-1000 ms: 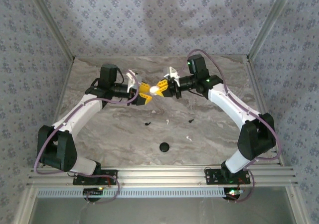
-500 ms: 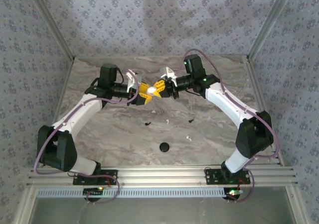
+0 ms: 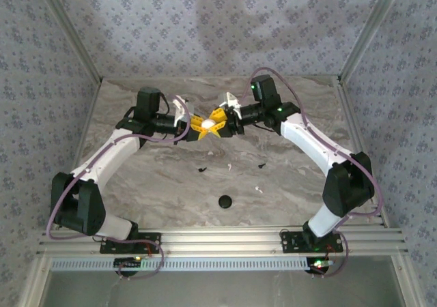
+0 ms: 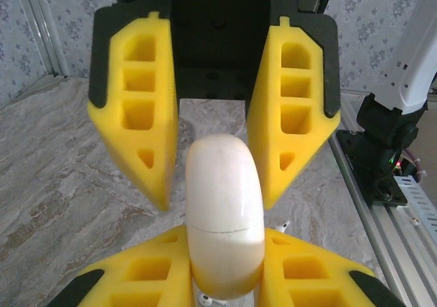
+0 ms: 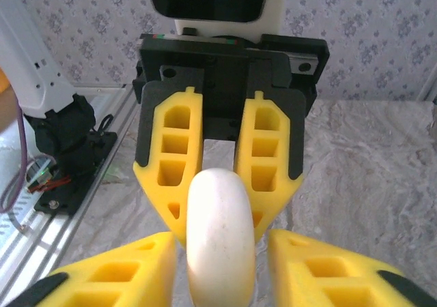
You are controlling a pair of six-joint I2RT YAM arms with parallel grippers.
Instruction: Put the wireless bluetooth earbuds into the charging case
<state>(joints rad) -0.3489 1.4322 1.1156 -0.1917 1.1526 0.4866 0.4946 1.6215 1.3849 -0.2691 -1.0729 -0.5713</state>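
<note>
**A:** Where's the charging case (image 3: 207, 123)?

**B:** Up in the air over the middle of the table (image 3: 157, 184), where the two arms meet nose to nose. The left tool (image 4: 224, 242) has it: both yellow fingers are pressed against the sides of the white shell, near one end.

**A:** And the right tool (image 5: 222, 239)?

**B:** Its jaws stand a little apart around the other end. In its own wrist view there's a slim gap between each finger and the case, so I'd say it isn't gripping anything.

**A:** Why hold it between two arms at all?

**B:** My guess is that one arm steadies the body while the other works the lid. A fine seam runs round the shell and the two halves sit flush, so it looks closed. It would have to be opened before anything goes in.

**A:** So nothing is loaded yet?

**B:** It doesn't look like it. Two white earbuds (image 3: 229, 164) and two black earbuds (image 3: 202, 169) lie scattered on the table nearer the arm bases, well apart from the case. A black disc (image 3: 224, 201) sits closer still to the bases.

**A:** What's the risk?

**B:** The shell is smooth and rounded and held by one narrow pinch. It could twist or slip when the lid is pried.
</note>
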